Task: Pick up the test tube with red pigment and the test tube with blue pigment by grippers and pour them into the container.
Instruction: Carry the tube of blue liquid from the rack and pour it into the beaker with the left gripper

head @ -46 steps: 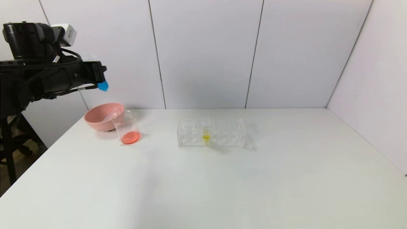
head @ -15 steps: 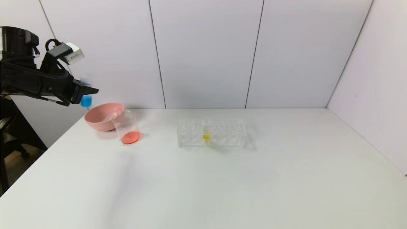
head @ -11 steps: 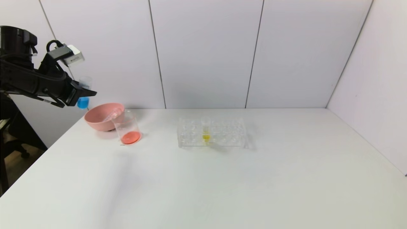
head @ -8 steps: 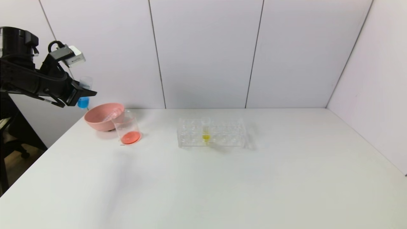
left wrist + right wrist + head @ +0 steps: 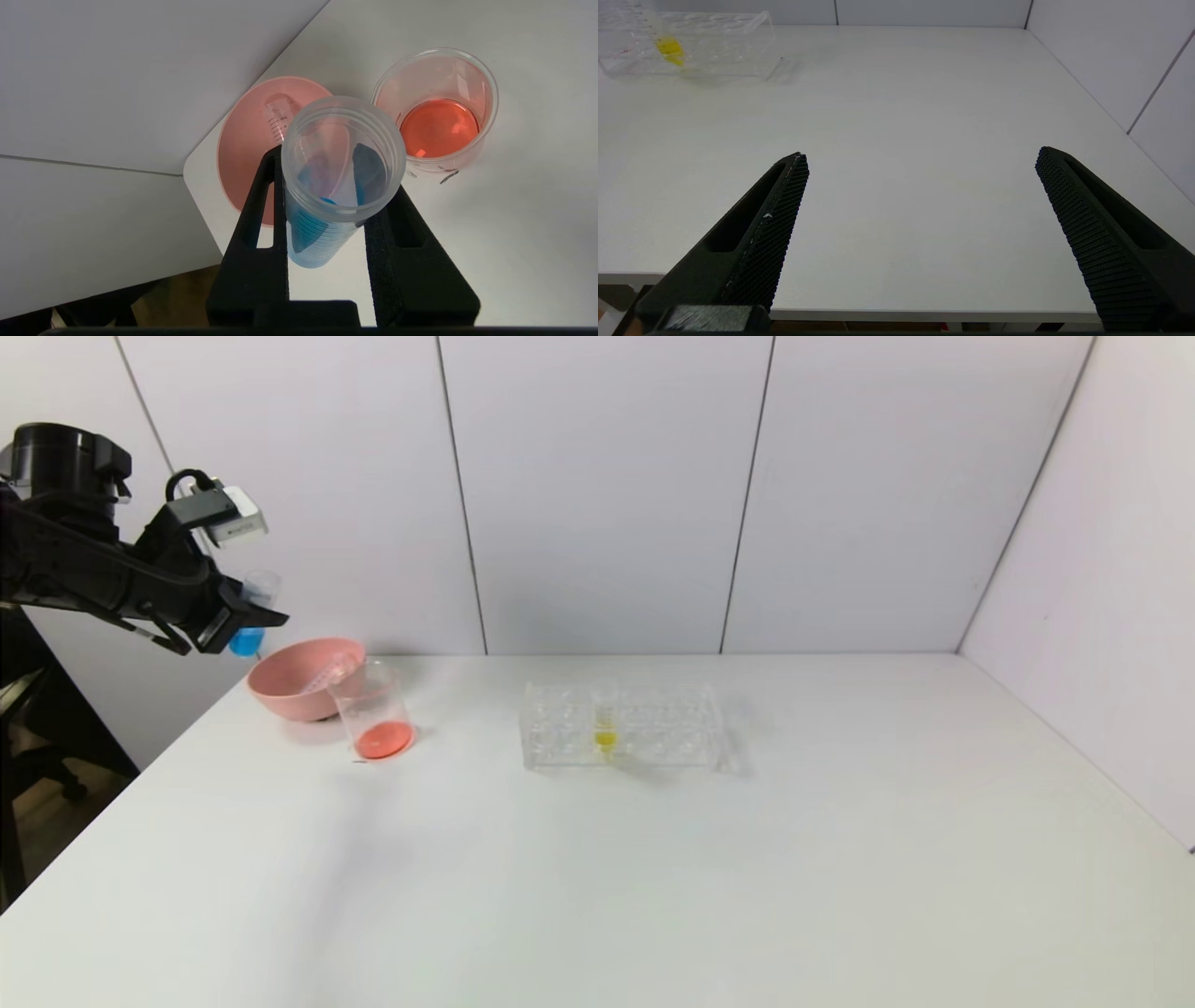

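Observation:
My left gripper [image 5: 239, 616] hangs above the table's far-left corner, just left of the pink bowl, shut on the test tube with blue pigment [image 5: 248, 637]. In the left wrist view the black fingers [image 5: 261, 210] clamp the tube [image 5: 312, 235] below its open mouth, with blue liquid in its lower part. The container [image 5: 373, 713], a clear beaker [image 5: 437, 109], stands beside the bowl and holds red-orange liquid. The test tube that held red pigment lies empty in the bowl. My right gripper [image 5: 920, 158] is open over the table's near edge, with nothing between its fingers.
The pink bowl [image 5: 301, 676] sits at the far-left corner, and the clear empty tube [image 5: 276, 116] lies in it. A clear tube rack [image 5: 620, 728] stands mid-table with one yellow tube [image 5: 605, 728]. The rack [image 5: 691, 44] is far from my right gripper.
Three seconds ago the blue tube was held higher and tipped sideways; now it stands nearly upright and lower. Over the last second my left gripper edged slightly right and down.

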You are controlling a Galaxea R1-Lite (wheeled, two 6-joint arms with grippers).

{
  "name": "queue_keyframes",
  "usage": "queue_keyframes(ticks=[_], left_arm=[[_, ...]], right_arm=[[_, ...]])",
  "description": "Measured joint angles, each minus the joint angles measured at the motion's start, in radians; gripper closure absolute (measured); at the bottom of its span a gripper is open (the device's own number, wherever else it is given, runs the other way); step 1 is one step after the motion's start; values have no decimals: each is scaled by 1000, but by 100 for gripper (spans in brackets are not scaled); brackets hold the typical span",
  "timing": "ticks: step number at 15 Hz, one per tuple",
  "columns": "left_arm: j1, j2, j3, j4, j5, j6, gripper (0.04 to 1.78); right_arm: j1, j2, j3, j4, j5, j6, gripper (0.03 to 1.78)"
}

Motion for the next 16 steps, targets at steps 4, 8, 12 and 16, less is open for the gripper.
queue_keyframes(ticks=[4,8,12,16], left_arm=[[-3,27,-25,35,0,72,134],[-3,75,-100,112,0,196,134],[-13,109,-126,135,2,280,134],[-30,129,-160,195,5,333,134]], right_arm=[[0,0,0,0,0,0,4],[1,0,0,0,0,0,4],[0,0,0,0,0,0,4],[1,0,0,0,0,0,4]])
